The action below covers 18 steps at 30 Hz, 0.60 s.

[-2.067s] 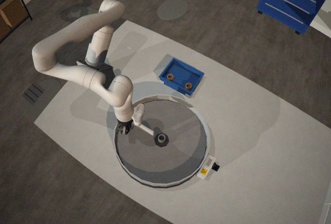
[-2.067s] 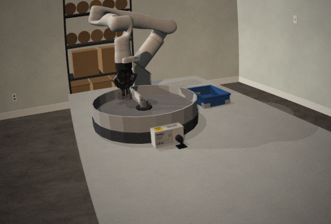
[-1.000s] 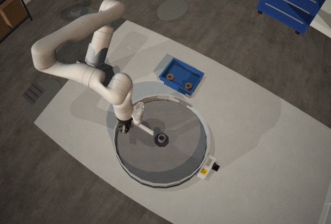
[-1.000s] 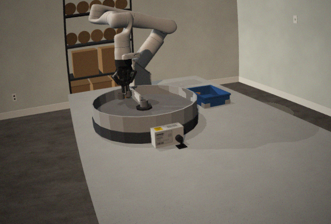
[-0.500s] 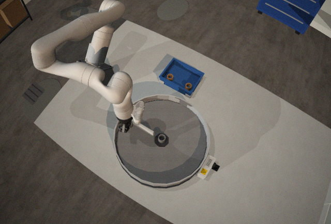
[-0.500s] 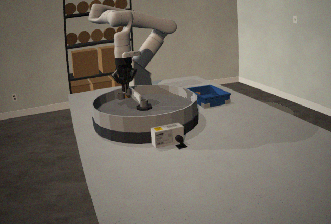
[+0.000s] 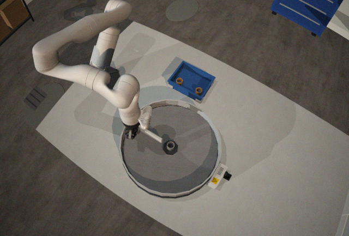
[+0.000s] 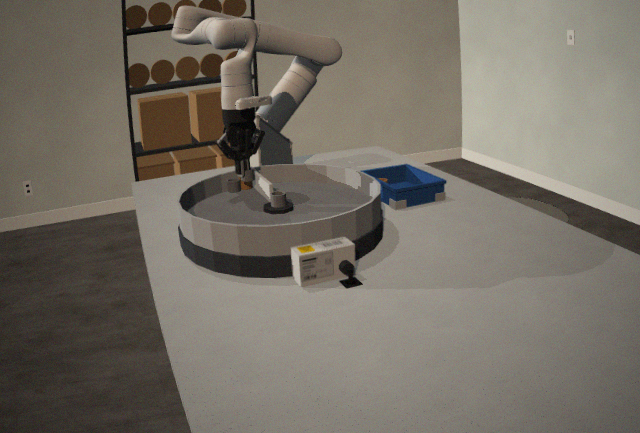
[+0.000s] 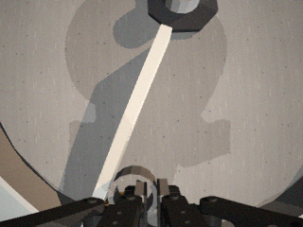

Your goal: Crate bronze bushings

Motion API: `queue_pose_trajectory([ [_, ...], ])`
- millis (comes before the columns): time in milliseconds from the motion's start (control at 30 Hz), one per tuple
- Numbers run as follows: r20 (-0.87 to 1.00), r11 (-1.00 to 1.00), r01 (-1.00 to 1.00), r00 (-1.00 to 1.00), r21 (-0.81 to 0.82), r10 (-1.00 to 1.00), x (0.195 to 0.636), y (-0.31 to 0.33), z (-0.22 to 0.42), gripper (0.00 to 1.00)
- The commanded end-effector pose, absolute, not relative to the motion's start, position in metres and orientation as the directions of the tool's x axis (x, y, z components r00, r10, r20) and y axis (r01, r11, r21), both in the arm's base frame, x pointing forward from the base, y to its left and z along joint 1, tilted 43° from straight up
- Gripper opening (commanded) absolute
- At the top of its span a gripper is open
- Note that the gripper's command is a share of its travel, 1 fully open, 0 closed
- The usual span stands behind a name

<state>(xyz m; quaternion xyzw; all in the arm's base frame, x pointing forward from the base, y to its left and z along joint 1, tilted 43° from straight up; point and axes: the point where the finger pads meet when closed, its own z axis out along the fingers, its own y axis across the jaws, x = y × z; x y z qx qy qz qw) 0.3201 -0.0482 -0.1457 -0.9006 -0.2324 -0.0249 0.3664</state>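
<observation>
Bronze bushing (image 8: 246, 187) (image 9: 121, 193) lies just below the gripper (image 7: 130, 135) (image 8: 242, 172) (image 9: 151, 192).
</observation>
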Motion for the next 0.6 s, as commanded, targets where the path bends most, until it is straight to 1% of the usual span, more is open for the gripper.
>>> queue_pose_trajectory([
  [0, 0.215, -0.628, 0.436, 0.891, -0.645, 0.399, 0.3211, -0.0514, -0.1447, 0.0],
  [567, 0.215, -0.628, 0.436, 0.891, -0.645, 0.399, 0.322, -0.0564, -0.1392, 0.0],
])
